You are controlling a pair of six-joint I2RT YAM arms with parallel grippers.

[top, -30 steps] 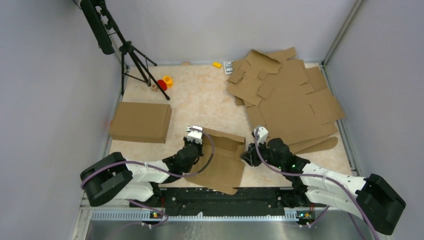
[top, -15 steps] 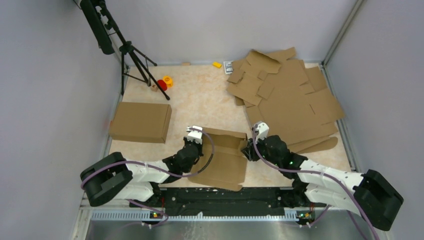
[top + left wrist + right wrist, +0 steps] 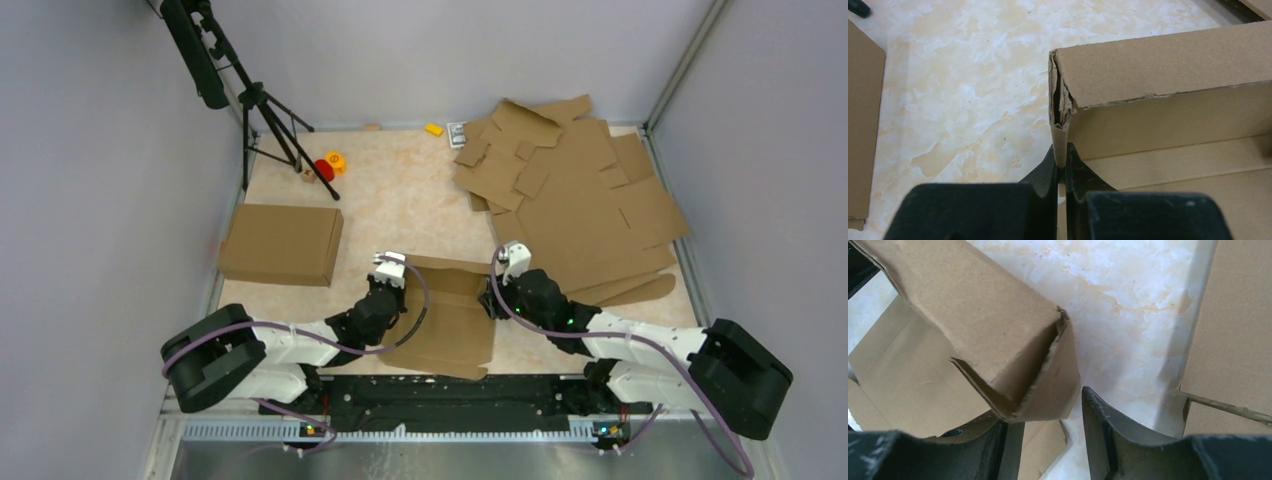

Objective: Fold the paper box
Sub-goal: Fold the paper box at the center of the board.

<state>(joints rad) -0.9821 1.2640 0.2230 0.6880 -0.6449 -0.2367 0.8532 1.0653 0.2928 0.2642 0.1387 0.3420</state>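
Found the plain brown corrugated cardboard paper box (image 3: 447, 305) at the near middle of the beige marbled table (image 3: 400, 195), between the two arms, only partly formed: far long wall raised and folded over at its top, base panel flat, a loose front panel reaching toward the arm bases. Saw the black left gripper (image 3: 1060, 162) pressed together on the paper box, pinching the thin left end wall just below the crushed far-left corner, one of its fingers (image 3: 1040, 175) on each side of the cardboard edge. Saw the black right gripper (image 3: 1045, 412) spread, straddling the folded far-right corner of the paper box, with the left finger (image 3: 990, 450) tucked under the cardboard and the right finger (image 3: 1103, 425) just beside the end flap; could not tell whether that finger touched it. Noted a closed brown cardboard carton (image 3: 281, 244) well apart on the left side of the table, and a loose pile of flat brown cardboard blanks (image 3: 575, 200) covering the far right, its near edge close to the right gripper. Spotted a black tripod (image 3: 270, 115) standing at the far left, a small red round object (image 3: 324, 169) and a small orange one (image 3: 336, 159) beside its feet, and a small yellow piece (image 3: 433, 129) near the back wall.
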